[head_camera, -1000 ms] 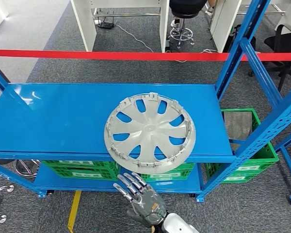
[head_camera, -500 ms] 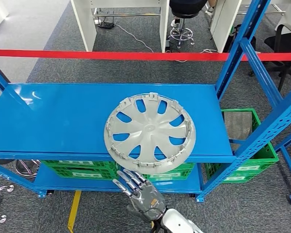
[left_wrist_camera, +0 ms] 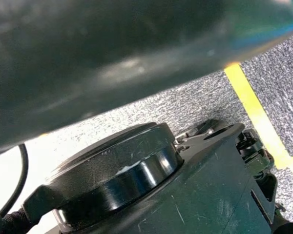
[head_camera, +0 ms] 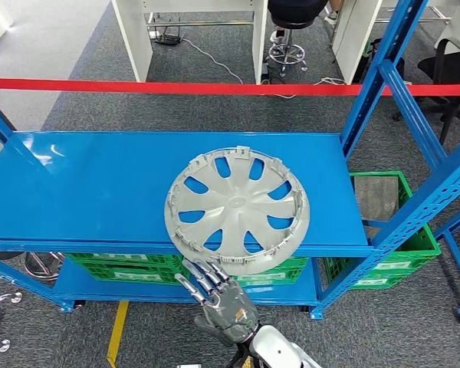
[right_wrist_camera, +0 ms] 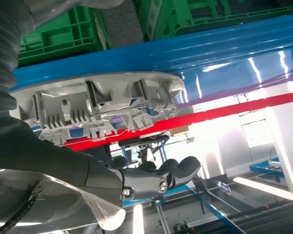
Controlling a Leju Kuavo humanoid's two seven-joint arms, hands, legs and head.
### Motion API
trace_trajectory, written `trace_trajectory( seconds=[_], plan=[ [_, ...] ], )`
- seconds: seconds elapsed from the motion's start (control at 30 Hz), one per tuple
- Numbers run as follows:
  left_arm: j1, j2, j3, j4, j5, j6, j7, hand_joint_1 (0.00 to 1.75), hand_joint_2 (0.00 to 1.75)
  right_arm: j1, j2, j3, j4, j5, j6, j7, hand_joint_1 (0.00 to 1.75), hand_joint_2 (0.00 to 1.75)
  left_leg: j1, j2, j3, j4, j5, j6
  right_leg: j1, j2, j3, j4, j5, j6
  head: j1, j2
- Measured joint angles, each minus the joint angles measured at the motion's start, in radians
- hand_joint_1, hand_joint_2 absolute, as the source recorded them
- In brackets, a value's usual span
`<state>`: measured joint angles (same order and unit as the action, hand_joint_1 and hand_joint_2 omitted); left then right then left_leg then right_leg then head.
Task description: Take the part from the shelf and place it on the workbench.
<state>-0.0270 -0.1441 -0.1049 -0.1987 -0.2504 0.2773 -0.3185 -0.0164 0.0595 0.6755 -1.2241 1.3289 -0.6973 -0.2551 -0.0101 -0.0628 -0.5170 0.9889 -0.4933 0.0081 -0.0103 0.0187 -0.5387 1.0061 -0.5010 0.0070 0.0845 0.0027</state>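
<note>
- Grey wheel cover lying flat on the blue shelf, toward the shelf's right end, its near rim overhanging the shelf's front edge.
- Same wheel cover seen edge-on in the right wrist view, ribbed clips along the rim exposed (shelf edge directly against it).
- Right hand positioned just in front of the shelf's front edge and below the overhanging rim; fingers spread and extended toward the rim, holding nothing.
- Contact between fingertips and rim: cannot be confirmed from the head view; right wrist view shows a gap between the dark fingers and the cover.
- Left hand: state cannot be told.
- Green crates stored beneath the shelf, on its lower level and beside its right upright.
- Red tape stretched behind the shelf, across its full width.
- Yellow floor line in front of the shelf, left of the right hand.
</note>
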Motion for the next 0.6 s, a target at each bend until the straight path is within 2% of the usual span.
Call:
trace_trajectory(
  seconds=[0.6],
  plan=[
    [-0.001,-0.003,0.000,0.000,-0.019,-0.005,0.006,0.00,0.00,-0.039,0.025,-0.007,0.077,0.053,0.000,-0.023,0.00,1.75,0.000,0.000,0.000,0.000,0.000,0.000,0.000,0.000,0.000,0.000,0.000,0.000,0.000,0.000]
  ],
)
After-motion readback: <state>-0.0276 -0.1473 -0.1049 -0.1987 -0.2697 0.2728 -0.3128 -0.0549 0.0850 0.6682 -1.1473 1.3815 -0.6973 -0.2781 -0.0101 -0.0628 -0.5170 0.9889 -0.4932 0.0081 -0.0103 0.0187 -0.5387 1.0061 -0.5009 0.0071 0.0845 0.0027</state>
